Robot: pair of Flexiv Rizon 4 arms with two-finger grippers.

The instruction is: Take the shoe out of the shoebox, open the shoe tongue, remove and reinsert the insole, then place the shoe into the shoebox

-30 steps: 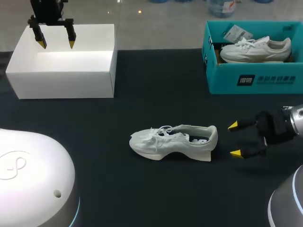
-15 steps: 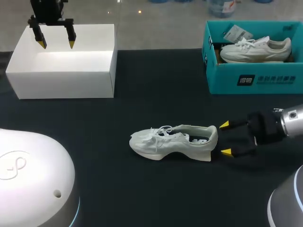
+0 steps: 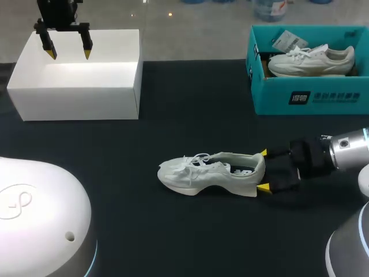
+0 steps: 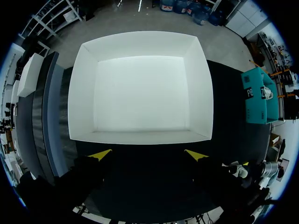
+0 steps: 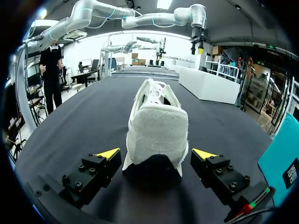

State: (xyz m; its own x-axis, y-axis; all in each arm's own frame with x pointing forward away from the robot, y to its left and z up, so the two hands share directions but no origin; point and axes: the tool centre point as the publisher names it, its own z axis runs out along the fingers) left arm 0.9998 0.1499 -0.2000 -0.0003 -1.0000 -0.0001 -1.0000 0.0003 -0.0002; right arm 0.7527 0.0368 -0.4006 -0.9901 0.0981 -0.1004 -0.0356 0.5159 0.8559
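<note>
Two hands show. The right hand (image 3: 264,170) has its fingers spread either side of the heel of the white shoe (image 3: 210,172), apparently not touching it, on the dark surface (image 3: 173,231). The left hand (image 3: 70,55), also spread, hangs over the white shoebox (image 3: 75,101). With the shoe out, closing on the heel likely comes next, steadying it for opening the tongue.

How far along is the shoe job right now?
Done: the shoe lies on the table, out of the white shoebox, which is empty. In hand: the right gripper is open with its tips either side of the heel; the left gripper hangs over the box. Left, apparently: tongue, insole, boxing.
</note>
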